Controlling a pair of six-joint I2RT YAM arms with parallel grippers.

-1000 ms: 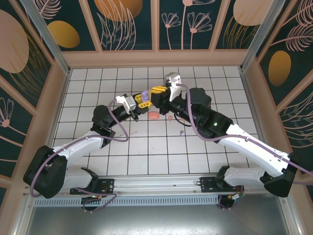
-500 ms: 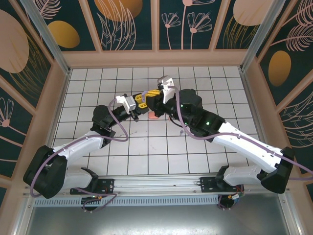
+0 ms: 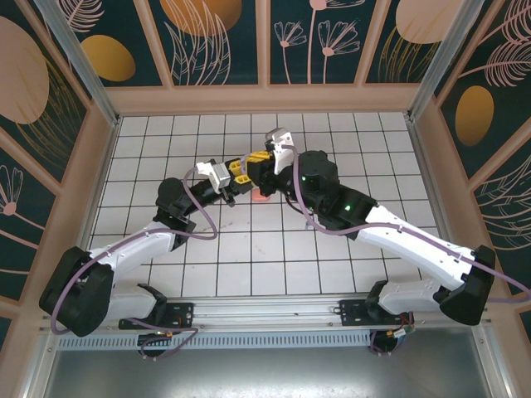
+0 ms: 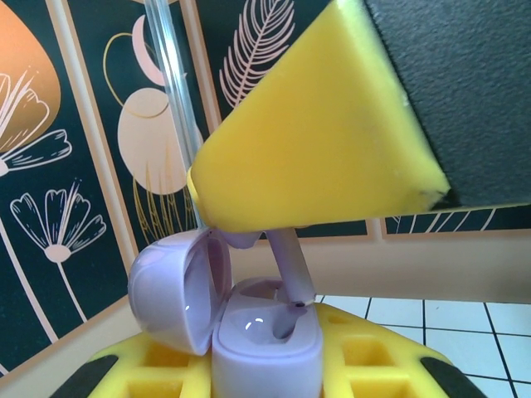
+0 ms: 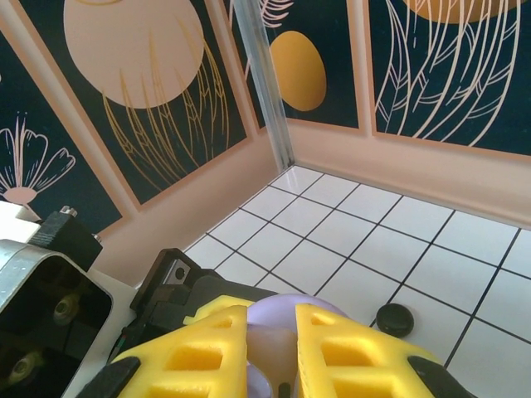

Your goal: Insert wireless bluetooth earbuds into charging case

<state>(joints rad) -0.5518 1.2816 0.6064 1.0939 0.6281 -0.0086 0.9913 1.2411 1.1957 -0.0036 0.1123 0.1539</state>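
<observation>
Dark wall panels (image 3: 220,37) painted with leaves and flowers enclose a white tiled counter (image 3: 348,141). Above its middle, two robot arms meet. The left claw (image 3: 241,171) is clamped on a small lilac plastic charging case (image 4: 267,344), holding it upright and steady with its rounded lid (image 4: 170,286) swung open to one side. The right claw (image 5: 272,323) is pinched on a greyish-lilac stemmed earbud (image 4: 289,261), lowering it stem first from above. The stem tip sits just inside one socket; the neighbouring socket looks empty. A salmon-pink object (image 3: 260,196) lies on the tiles under the claws, and a small black rounded object (image 5: 394,319) lies nearby.
</observation>
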